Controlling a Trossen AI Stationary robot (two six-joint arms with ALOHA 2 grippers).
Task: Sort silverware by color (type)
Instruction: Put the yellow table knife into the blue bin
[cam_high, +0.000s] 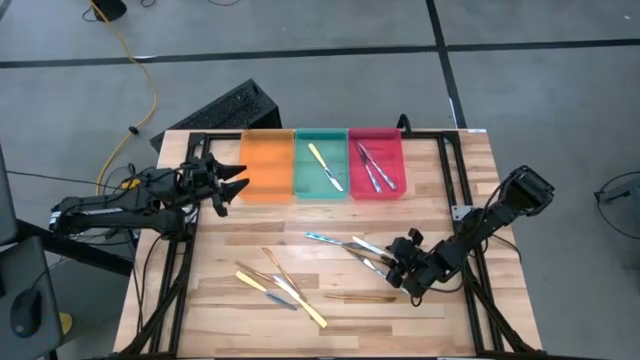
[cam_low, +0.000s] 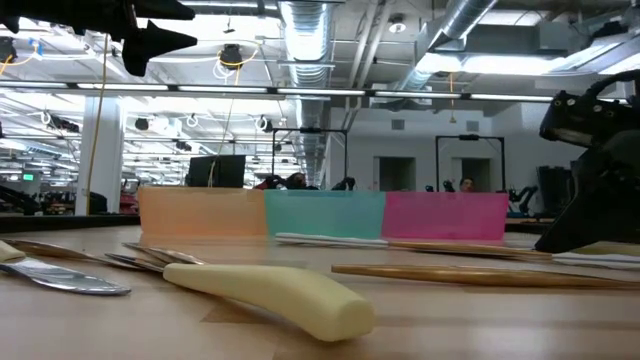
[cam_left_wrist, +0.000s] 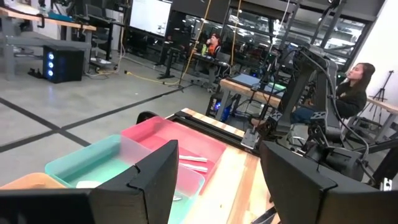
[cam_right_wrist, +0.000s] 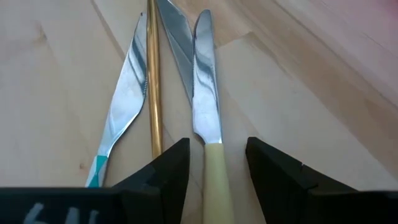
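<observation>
My right gripper (cam_right_wrist: 217, 163) stands open and low over a cluster of silverware (cam_high: 350, 248) right of the table's middle. Its fingers straddle a yellow-handled knife (cam_right_wrist: 208, 93) where blade meets handle, with a gap on each side. Beside that knife lie a bronze-gold utensil (cam_right_wrist: 152, 81) and a silver knife with a bluish handle (cam_right_wrist: 123, 106), all flat on the wood. My left gripper (cam_high: 232, 183) hangs open, held level in the air at the near left corner of the orange tray (cam_high: 268, 165). The green tray (cam_high: 321, 185) holds a yellow-handled utensil (cam_high: 325, 165), and the red tray (cam_high: 395, 165) holds silver ones (cam_high: 372, 168).
The three trays stand side by side at the table's far edge. Several more utensils (cam_high: 278, 285) lie spread at the near left, and a bronze one (cam_high: 360, 296) lies near the front. A black frame rail (cam_high: 450, 190) runs along the right side. People sit in the room beyond.
</observation>
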